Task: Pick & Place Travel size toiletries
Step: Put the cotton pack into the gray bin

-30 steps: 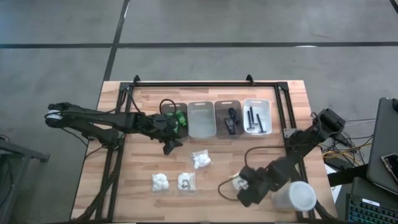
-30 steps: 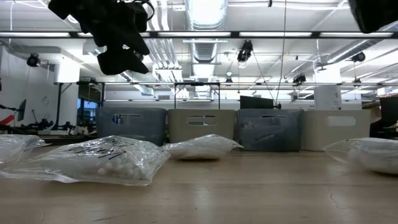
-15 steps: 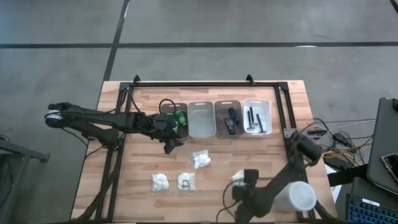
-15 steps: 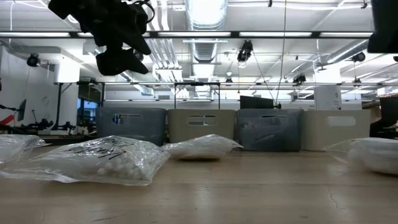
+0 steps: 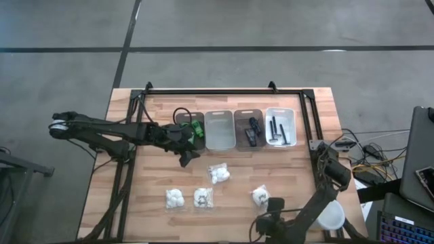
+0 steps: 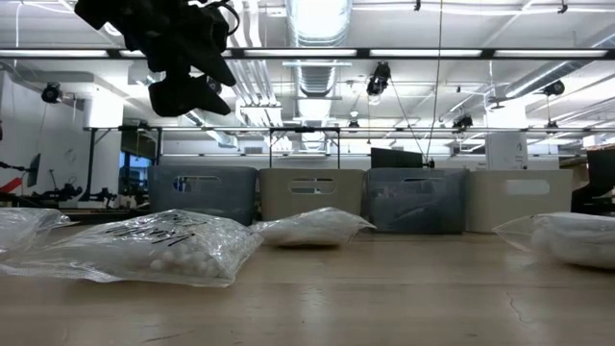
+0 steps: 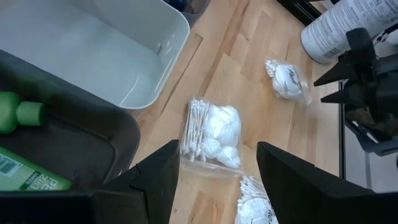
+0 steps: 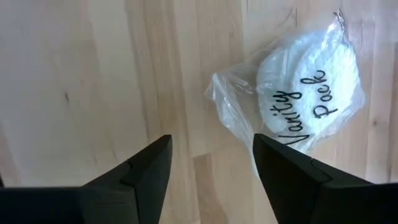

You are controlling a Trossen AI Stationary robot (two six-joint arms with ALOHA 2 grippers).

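Several clear packets of white puffs lie flat on the wooden table: one point(image 5: 218, 173) mid-table, two point(image 5: 175, 198) point(image 5: 203, 197) toward the near left, and a "Vanity Pack" packet point(image 8: 305, 93) point(image 5: 259, 196) near the right. Green bottles point(image 5: 196, 129) point(image 7: 25, 162) lie in the leftmost bin. Black packets point(image 5: 252, 131) and dark sticks point(image 5: 278, 130) fill the two right bins. My left gripper point(image 5: 184, 154) point(image 7: 214, 180) hangs open in the air just in front of the leftmost bin. My right gripper point(image 5: 268, 220) point(image 8: 211, 180) is open at the near edge, short of the Vanity Pack packet.
Four bins stand in a row at the far side: dark point(image 5: 183, 125), pale point(image 5: 219, 139), dark grey point(image 5: 241, 139), white point(image 5: 293, 118). A large white cup point(image 5: 330, 215) lies at the near right corner. A black frame point(image 5: 224, 89) borders the table.
My right gripper has drawn back from above the Vanity Pack packet toward the table's near edge, and its arm has swung toward the near edge. The packet now lies uncovered on the table. The left arm has kept still.
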